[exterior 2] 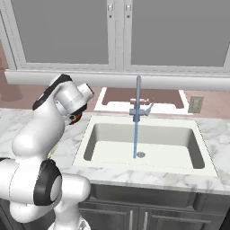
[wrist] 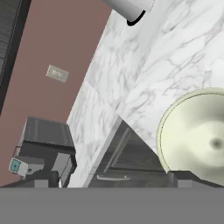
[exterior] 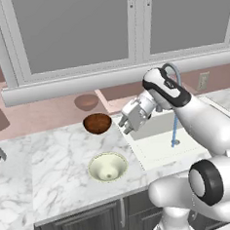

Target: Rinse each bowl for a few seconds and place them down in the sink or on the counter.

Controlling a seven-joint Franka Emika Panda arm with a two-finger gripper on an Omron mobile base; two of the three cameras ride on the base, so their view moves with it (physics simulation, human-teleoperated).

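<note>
The glossy reddish-brown bowl (exterior: 97, 123) sits upright on the white marble counter (exterior: 57, 165), left of the sink (exterior: 157, 133). In front of it, near the counter's edge, stands the pale cream bowl (exterior: 108, 167), which also shows large at the right of the hand view (wrist: 197, 140). My gripper (exterior: 125, 129) hovers over the sink's left rim, to the right of the brown bowl and apart from both bowls. Its fingertips (wrist: 41, 180) stand wide apart with nothing between them, so it is open. A thin blue stream of water (exterior 2: 135, 134) runs from the grey faucet (exterior 2: 138, 96) into the basin (exterior 2: 143, 148).
A window and its sill run along the wall behind the sink. A wall outlet (exterior: 202, 80) sits right of the faucet. In the hand view a dark boxy appliance (wrist: 43, 148) stands on the counter, with dark cabinet fronts (wrist: 122, 157) below the edge.
</note>
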